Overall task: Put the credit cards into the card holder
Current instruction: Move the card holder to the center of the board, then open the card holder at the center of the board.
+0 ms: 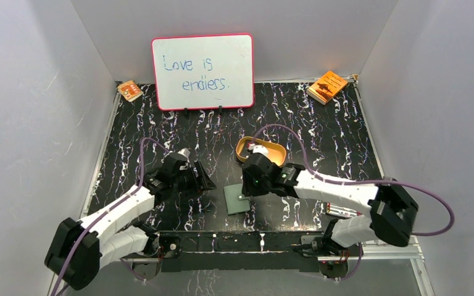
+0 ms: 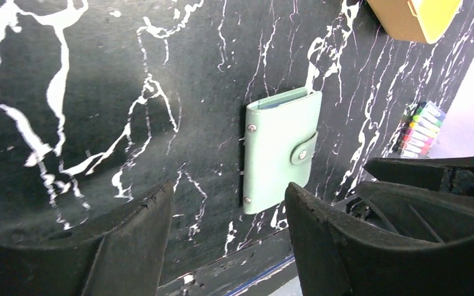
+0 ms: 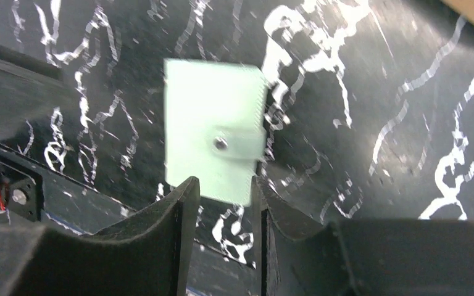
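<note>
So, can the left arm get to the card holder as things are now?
Probably yes. The card holder lies flat and closed on the table, just ahead of the open left gripper, with nothing between them. The right gripper hovers close and may crowd it.

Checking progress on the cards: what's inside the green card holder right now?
The card holder lies snapped shut on the table. Only a blue-green inner edge peeks out at one end. The cover hides whether any cards sit inside.
</note>
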